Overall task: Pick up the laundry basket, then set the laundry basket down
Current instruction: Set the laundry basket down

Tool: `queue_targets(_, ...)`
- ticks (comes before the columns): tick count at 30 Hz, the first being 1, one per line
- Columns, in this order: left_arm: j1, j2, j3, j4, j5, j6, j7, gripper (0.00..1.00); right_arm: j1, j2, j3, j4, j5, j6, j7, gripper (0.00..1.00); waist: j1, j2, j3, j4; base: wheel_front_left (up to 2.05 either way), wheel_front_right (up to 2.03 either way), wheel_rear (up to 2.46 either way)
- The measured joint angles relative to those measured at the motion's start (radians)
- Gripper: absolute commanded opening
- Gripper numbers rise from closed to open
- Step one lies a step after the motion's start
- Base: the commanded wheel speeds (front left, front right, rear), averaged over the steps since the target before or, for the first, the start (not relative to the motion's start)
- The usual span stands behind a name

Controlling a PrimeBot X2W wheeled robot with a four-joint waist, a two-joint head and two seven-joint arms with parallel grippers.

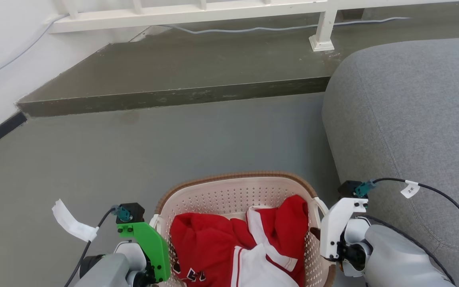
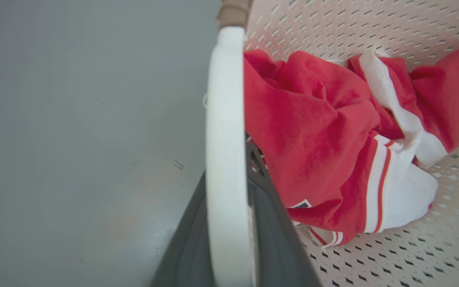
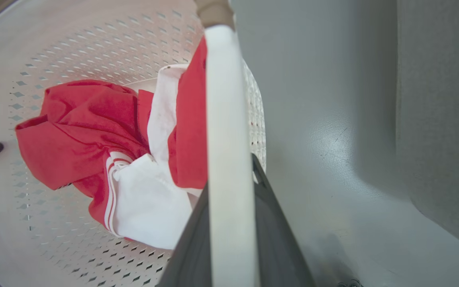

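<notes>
The laundry basket is cream-white with perforated walls and a brown rim, and sits low in the head view between my two arms. A red-and-white garment lies crumpled inside it. My left gripper is shut on the basket's left white loop handle, with dark fingers on either side of the loop. My right gripper is shut on the right loop handle in the same way. I cannot tell whether the basket rests on the grey floor or hangs above it.
A grey upholstered sofa stands close on the right, almost touching my right arm. A raised dark step crosses the back, with a white railing post and a cable on it. A white wall runs along the left.
</notes>
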State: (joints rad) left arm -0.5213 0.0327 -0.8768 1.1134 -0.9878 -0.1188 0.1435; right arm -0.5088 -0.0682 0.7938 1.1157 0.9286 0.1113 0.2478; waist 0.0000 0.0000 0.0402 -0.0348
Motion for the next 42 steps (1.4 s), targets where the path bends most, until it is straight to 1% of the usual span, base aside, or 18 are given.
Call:
queue_targets(11,0.0,0.0,-0.01,0.002,-0.013,0.0,0.011,0.0,0.0,0.001,0.011,0.009,0.008,0.0,0.007,0.0,0.0,0.0,0.01,-0.004,0.0,0.0,0.0)
queue_targets(22,-0.022,0.0,-0.009,0.006,-0.013,0.0,-0.005,0.0,-0.034,0.0,0.021,0.008,0.012,0.0,0.007,0.0,0.0,0.0,0.062,-0.008,0.0,0.0,0.0)
queue_targets(31,-0.085,0.001,-0.007,0.006,-0.013,0.0,-0.037,0.0,-0.091,-0.005,0.02,0.007,0.012,0.0,-0.025,0.0,0.0,0.0,0.137,-0.015,0.0,0.0,0.0)
queue_targets(42,-0.156,0.001,0.005,-0.01,-0.013,0.0,-0.103,0.0,-0.167,-0.025,0.015,-0.007,0.011,0.0,-0.089,0.0,0.0,0.0,0.26,-0.021,0.0,0.0,0.0)
